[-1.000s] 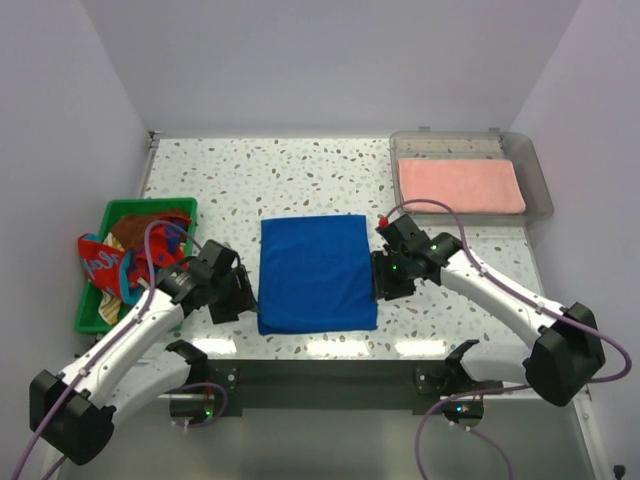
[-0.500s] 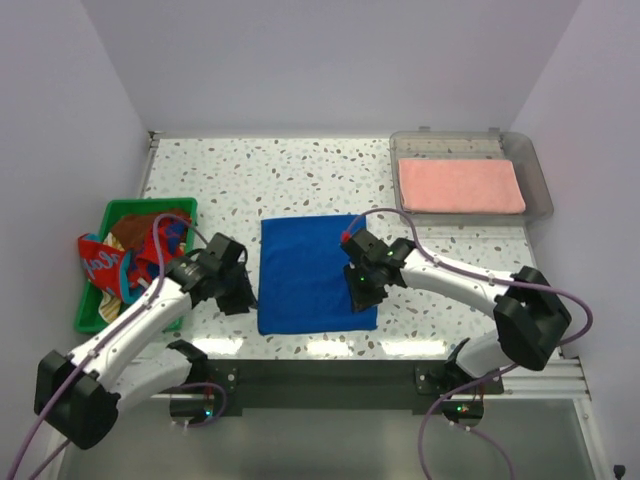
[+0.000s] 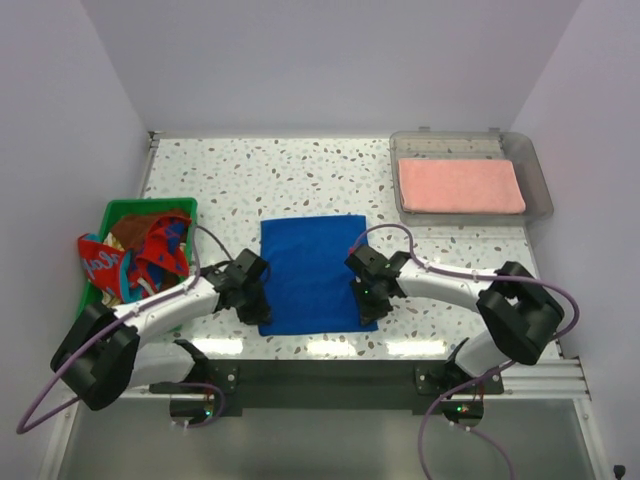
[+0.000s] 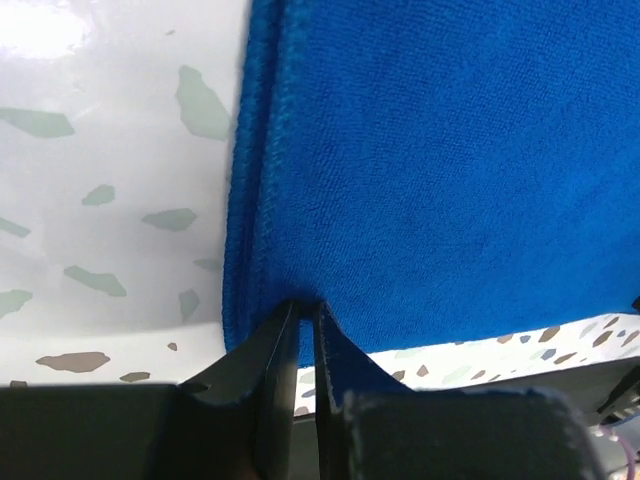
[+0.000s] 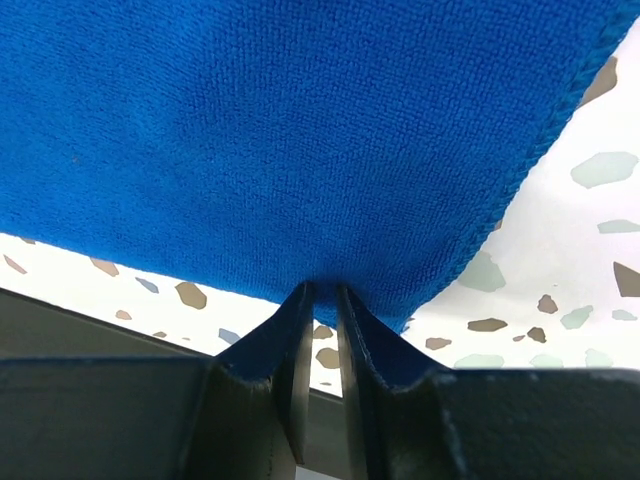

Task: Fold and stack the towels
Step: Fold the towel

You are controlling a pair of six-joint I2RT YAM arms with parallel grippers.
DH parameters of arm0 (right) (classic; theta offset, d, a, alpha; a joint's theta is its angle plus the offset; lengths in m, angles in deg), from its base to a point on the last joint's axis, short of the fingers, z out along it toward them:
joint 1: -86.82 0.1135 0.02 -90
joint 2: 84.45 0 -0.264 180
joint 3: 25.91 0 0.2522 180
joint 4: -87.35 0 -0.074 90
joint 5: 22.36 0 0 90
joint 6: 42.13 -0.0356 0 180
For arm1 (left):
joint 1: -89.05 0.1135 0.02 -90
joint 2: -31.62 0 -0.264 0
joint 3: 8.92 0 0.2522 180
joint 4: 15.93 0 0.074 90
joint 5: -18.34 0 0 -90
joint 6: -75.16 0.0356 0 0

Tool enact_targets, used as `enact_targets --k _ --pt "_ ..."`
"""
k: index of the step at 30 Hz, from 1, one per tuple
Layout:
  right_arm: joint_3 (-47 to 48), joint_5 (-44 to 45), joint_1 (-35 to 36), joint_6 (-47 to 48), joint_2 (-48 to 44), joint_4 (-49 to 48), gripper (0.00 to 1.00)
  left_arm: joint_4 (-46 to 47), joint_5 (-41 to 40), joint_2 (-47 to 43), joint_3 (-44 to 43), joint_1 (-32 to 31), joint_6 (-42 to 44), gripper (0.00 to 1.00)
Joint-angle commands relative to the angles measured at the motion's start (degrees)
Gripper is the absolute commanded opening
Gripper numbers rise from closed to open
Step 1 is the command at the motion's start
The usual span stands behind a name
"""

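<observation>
The left tool (image 4: 305, 308) and right tool (image 5: 322, 292) are each at a near corner of the royal blue towel (image 3: 312, 262) (soft, light, lying flat on the table).

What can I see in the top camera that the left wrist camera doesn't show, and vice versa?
Only the top view: the pink towel in the clear tray, the green basket of crumpled towels, and the right gripper at the right edge of the blue towel. Only the left wrist: the stitching along that towel's edge and the left gripper's nearly shut fingertips over it. Both: the blue towel and the speckled table.
</observation>
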Motion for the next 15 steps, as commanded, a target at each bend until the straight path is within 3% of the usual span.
enact_targets --k 1,5,6,9,13,15 --pt "-1.9 3.0 0.2 0.4 -0.7 0.5 0.21 -0.8 -3.9 -2.4 3.8 -0.3 -3.6 0.16" --pt "3.1 5.3 -0.1 4.9 -2.2 6.4 0.25 -5.4 -7.4 -6.2 0.5 -0.3 -3.4 0.28" --pt "4.8 5.3 -0.5 6.3 -2.3 7.3 0.26 -5.9 -8.1 -6.5 -2.4 -0.2 -2.7 0.37" --pt "12.4 5.3 -2.6 12.4 -1.5 10.5 0.27 -6.7 -11.3 -5.8 -10.0 -0.3 1.9 0.49" --pt "24.5 5.1 -9.0 18.9 2.7 11.5 0.26 -2.8 -15.5 -1.3 -17.4 1.9 9.3 0.51" --pt "27.8 5.5 -12.7 20.2 6.2 10.1 0.23 2.7 -13.4 2.4 -20.0 6.5 14.3 0.51"
